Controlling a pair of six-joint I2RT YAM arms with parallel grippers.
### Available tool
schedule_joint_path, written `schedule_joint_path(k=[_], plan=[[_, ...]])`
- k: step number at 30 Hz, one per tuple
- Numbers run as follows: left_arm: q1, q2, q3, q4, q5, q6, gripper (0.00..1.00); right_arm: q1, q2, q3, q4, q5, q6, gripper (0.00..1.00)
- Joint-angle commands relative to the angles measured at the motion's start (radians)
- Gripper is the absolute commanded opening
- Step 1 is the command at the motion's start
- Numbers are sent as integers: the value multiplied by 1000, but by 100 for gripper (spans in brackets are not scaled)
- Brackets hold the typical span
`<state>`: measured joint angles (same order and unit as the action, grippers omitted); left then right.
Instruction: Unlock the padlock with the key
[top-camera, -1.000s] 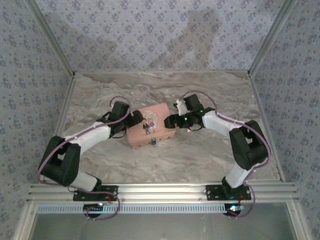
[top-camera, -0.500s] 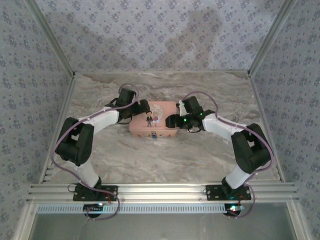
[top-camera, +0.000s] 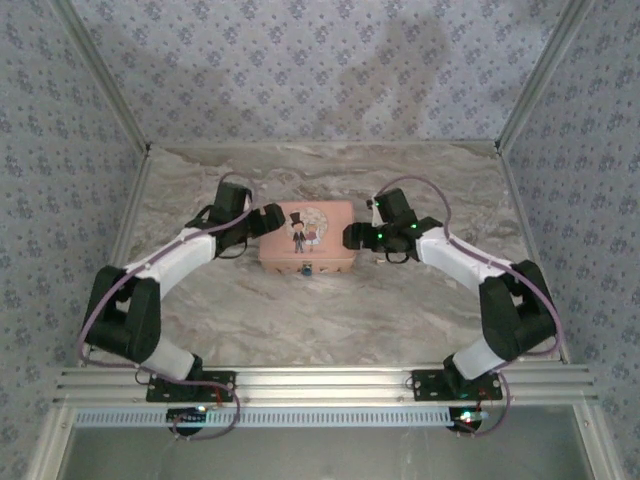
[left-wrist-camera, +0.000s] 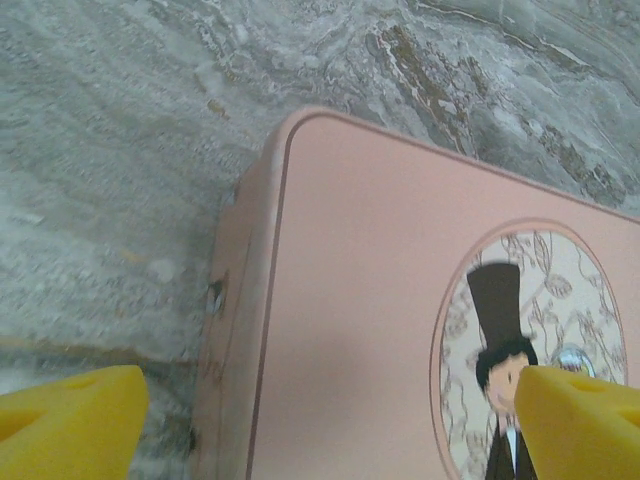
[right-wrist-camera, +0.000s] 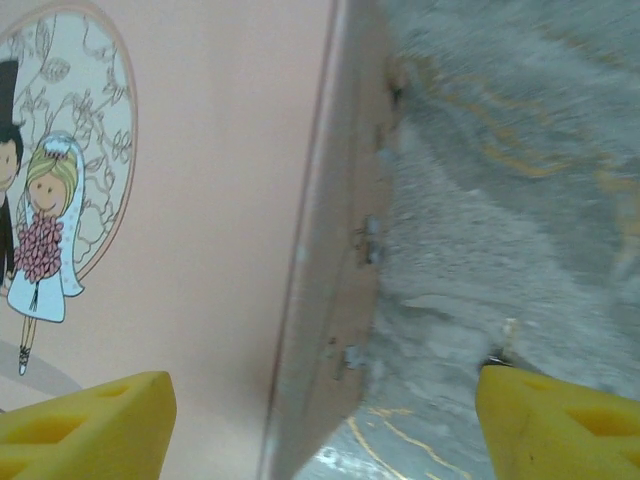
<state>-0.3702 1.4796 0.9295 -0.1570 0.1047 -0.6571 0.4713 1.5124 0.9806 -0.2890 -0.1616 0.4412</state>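
The pink box (top-camera: 307, 240) with the cartoon couple on its lid lies square on the marble table. The tiny padlock (top-camera: 308, 270) hangs as a dark speck on its front face. My left gripper (top-camera: 268, 222) is at the box's left end, open. In its wrist view, the left gripper (left-wrist-camera: 325, 420) has one yellow fingertip (left-wrist-camera: 70, 420) over the table and the other over the lid (left-wrist-camera: 360, 300). My right gripper (top-camera: 352, 237) (right-wrist-camera: 320, 420) is open and straddles the right edge of the box (right-wrist-camera: 330, 300). A pale sliver (right-wrist-camera: 510, 335), possibly the key, stands at its outer fingertip (right-wrist-camera: 560, 420).
Patterned walls close in the table on three sides. An aluminium rail (top-camera: 320, 382) runs along the near edge between the arm bases. Bare marble (top-camera: 320, 320) lies in front of the box and behind it.
The box has turned from a tilt to square and slid a little toward the back. Both grippers moved along with its ends, and the left arm swung about.
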Motion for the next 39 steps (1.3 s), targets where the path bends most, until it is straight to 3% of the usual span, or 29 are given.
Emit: schedule_joint_path(k=[1,5,6,12,17,27,34,39], plan=[[-1,-80,-53,-43,-3,12,94,-5,-55,-7,-114,135,-22,77],[-31,-200,-131,-52,-2,-16,93,-15,-34,41,-272,182,-4,64],[-48,-227,-144,-62,-2,-24,93,-18,-23,45,-289,174,-12,56],[-190,-336,-206,-107,-45,-83,92,-14,76,80,-308,205,-12,42],[-271,-416,-270,-107,-80,-151,92,-2,166,115,-303,226,-16,41],[-336,-480,-334,-90,-103,-227,92,16,287,177,-308,236,-22,35],[-350,-460,-344,-69,-109,-243,92,33,333,203,-339,244,-28,32],[-352,-451,-354,-56,-110,-247,92,42,369,204,-356,255,-29,23]])
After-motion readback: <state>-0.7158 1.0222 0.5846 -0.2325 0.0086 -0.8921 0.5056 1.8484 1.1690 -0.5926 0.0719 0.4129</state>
